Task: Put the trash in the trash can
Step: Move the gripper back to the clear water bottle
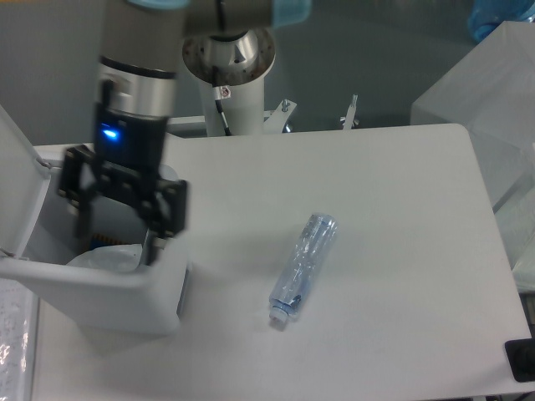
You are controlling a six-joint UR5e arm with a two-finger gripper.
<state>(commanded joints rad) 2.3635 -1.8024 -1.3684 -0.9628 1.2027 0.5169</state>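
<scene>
Gripper [117, 232] spread wide, empty, hanging over the trash can [125, 288]. Crumpled wrapper [107, 259] lying inside the can, just beneath the fingers. Crushed bottle [303, 267] flat on the table [401, 209], well off to the gripper's side, away from the can.

One bottle [303, 267], one wrapper [107, 258], one bin [125, 292]

Lab: pedestal-mounted robot arm [138, 92]
</scene>
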